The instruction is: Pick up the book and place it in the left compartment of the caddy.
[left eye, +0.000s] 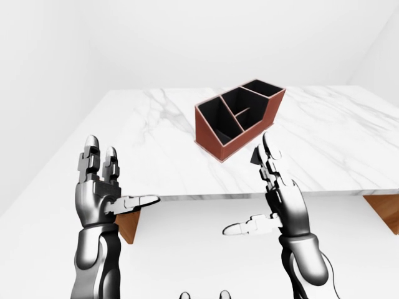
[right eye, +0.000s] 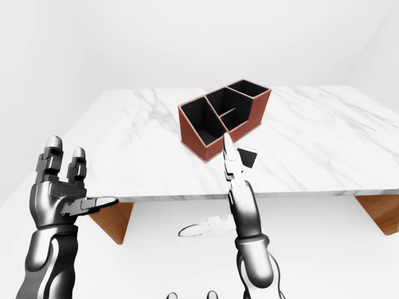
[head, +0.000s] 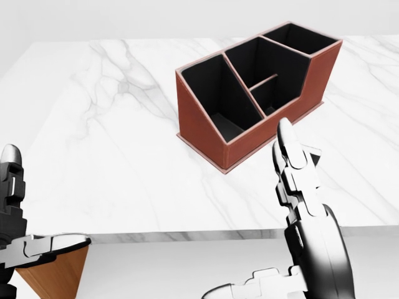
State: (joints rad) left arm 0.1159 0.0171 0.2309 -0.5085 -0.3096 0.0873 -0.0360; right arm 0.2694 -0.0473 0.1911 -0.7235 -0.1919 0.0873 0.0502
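Book (right eye: pixel 249 158), small and black, stands on the marble table (left eye: pixel 156 131) just beside the caddy's low side, toward the table's near edge, mostly hidden behind the right hand in the head view. Left hand (left eye: pixel 100 190) hovers off the near edge, fingers spread, empty. Brown caddy (head: pixel 249 87) sits mid-table, compartments empty. Right hand (head: pixel 308 224) is raised, fingers released.
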